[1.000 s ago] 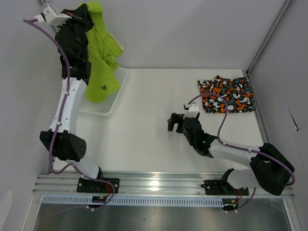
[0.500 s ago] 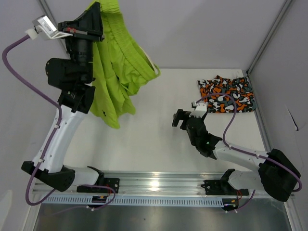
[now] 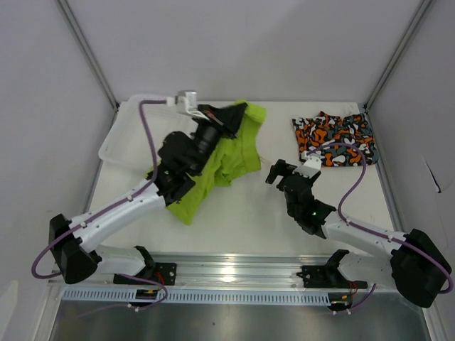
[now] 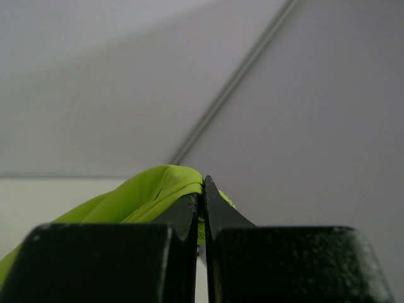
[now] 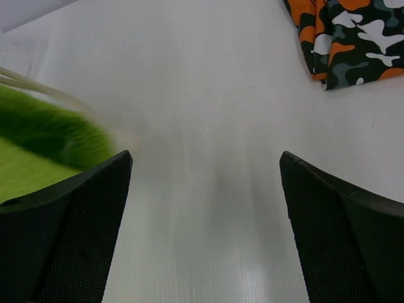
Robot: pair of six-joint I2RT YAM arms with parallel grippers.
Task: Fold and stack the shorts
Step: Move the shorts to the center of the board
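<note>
Left fingers (image 4: pixel 219 213) tight on lime shorts (image 3: pixel 240 151)

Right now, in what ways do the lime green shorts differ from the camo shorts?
The lime green shorts are plain; the camo shorts are patterned. The green pair is pinched by the left fingers and rumpled; the camo pair lies free and flat at the far right. Both are soft fabric.

Lime green shorts (image 3: pixel 231 153), centre-left, pinched by left gripper (image 3: pixel 238 112). Camo shorts (image 3: pixel 335 138), far right corner. Right gripper (image 3: pixel 279 172), jaws apart, between both. White basket (image 3: pixel 114 142), far left.
</note>
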